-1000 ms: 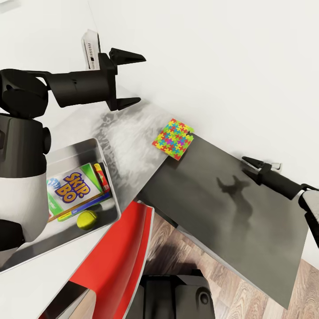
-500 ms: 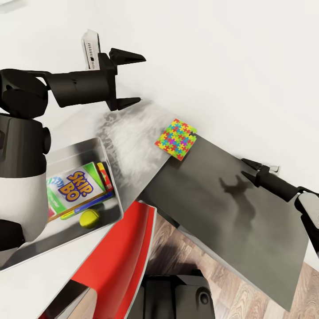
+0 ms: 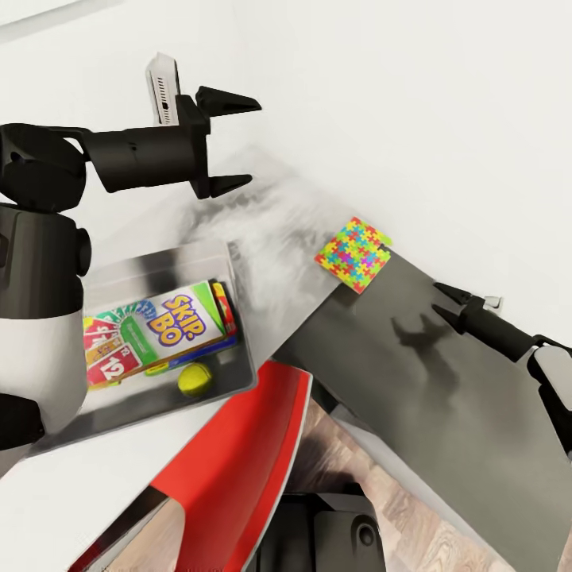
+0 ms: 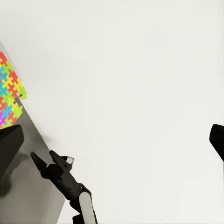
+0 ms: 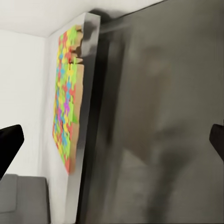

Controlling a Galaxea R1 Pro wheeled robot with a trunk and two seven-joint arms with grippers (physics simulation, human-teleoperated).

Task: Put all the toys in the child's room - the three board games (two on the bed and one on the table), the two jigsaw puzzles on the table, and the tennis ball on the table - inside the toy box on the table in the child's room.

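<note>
A pale tabletop meets a lower dark desk by the white wall; a puzzle overhangs. Both tools, left and right, are released, empty.

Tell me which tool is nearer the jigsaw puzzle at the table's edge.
Right, as far as the head view shows. The right tool hovers open over the dark desk just beside the jigsaw puzzle. The left tool is raised, open, farther off, above the pale table.
</note>
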